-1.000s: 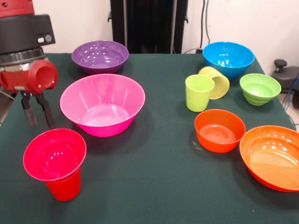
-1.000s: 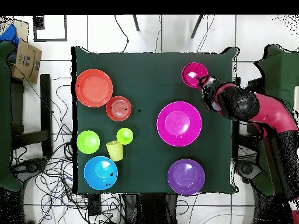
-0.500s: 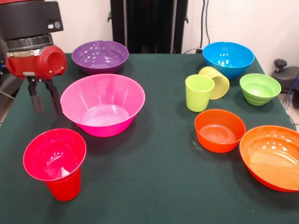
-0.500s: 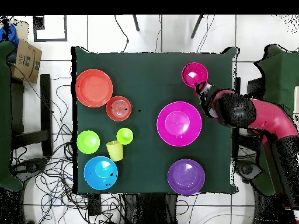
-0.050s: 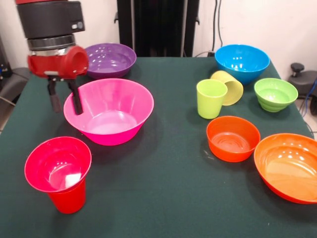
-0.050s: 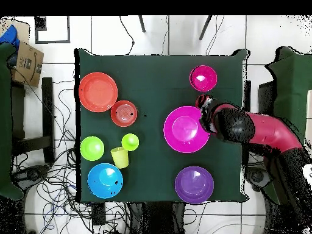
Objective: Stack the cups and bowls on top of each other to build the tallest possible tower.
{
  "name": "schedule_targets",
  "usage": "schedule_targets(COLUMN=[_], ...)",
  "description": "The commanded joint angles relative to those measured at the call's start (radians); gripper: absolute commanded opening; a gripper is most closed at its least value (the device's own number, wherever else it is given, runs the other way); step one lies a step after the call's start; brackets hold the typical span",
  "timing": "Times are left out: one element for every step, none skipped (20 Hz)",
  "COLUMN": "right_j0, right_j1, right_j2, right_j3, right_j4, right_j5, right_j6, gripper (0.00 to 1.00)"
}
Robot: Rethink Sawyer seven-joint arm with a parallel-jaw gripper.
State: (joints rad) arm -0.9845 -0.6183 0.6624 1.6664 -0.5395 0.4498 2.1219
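nine coloured pieces stand apart on the green table (image 5: 168, 198), and only one pair is piled: a small magenta bowl (image 5: 58, 164) sits in the mouth of the red cup (image 5: 68, 198) at the near left of the front view, making the sole short tower. the gripper (image 5: 64, 101) hangs empty beside the outer left rim of the large pink bowl (image 5: 109, 111), its two dark fingers (image 5: 76, 101) spread apart and holding nothing; in the overhead view the gripper (image 6: 204, 113) lies at that bowl's edge, between it and the magenta bowl (image 6: 203, 78). behind the pink bowl stands the purple bowl (image 5: 106, 59), partly hidden by the arm's red wrist (image 5: 58, 62). on the other side of the table the blue bowl (image 5: 242, 63) sits at the back, with the pale yellow cup (image 5: 229, 87) tipped on its side in front of it and touching the upright lime green cup (image 5: 211, 98). the ribbed green bowl (image 5: 275, 93) stands just beside them, the small orange bowl (image 5: 233, 138) nearer the camera, and the large orange bowl (image 5: 290, 167) at the right edge, close to the small one.
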Motion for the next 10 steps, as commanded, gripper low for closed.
schedule_targets(right_j0=[0.085, 0.088, 0.092, 0.096, 0.107, 0.112, 0.097, 0.093, 0.090, 0.090], right_j1=[-0.091, -0.098, -0.109, -0.117, -0.142, -0.159, -0.179, -0.196, -0.237, -0.262], right_j2=[-0.116, -0.118, -0.113, -0.114, -0.113, -0.106, -0.048, -0.017, 0.027, 0.049], right_j3=[0.158, 0.162, 0.164, 0.165, 0.161, 0.157, 0.152, 0.151, 0.169, 0.178], right_j4=[0.029, 0.030, 0.023, 0.024, -0.005, -0.024, -0.057, -0.077, -0.101, -0.111], right_j5=[-0.024, -0.022, -0.007, 0.001, 0.002, -0.003, -0.005, -0.020, -0.041, -0.047], right_j6=[0.170, 0.159, 0.122, 0.108, 0.067, 0.036, -0.068, -0.115, -0.170, -0.194], gripper=[1.00, 1.00, 1.00, 1.00, 1.00, 1.00, 1.00, 1.00, 1.00, 1.00])
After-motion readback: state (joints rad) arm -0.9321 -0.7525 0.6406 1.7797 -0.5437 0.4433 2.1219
